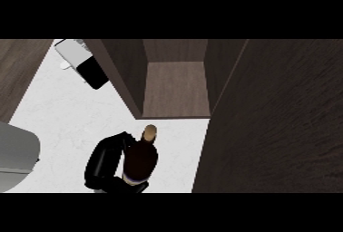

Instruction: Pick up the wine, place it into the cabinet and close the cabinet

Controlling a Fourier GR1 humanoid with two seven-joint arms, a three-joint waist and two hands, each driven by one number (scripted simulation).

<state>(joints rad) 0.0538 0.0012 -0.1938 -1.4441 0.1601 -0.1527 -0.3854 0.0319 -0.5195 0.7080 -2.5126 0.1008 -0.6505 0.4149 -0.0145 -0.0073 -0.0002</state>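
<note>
The wine bottle (142, 158) is dark with a tan cork top and stands over the white counter (67, 118), just in front of the open cabinet (174, 88). My left hand (104, 164) is at the bottle's left side, with its fingers curled round the body. The lower part of the bottle is hidden by the hand. The cabinet's brown shelf is bare and its mouth faces the bottle. Its door (275, 127) is swung open and fills the right side of the view. My right hand does not show.
A flat white and black object (84, 63) lies at the back left beside the cabinet's left wall (124, 74). A light grey rounded shape (17, 154) sits at the left edge. A dark wood panel (17, 68) borders the counter at the far left.
</note>
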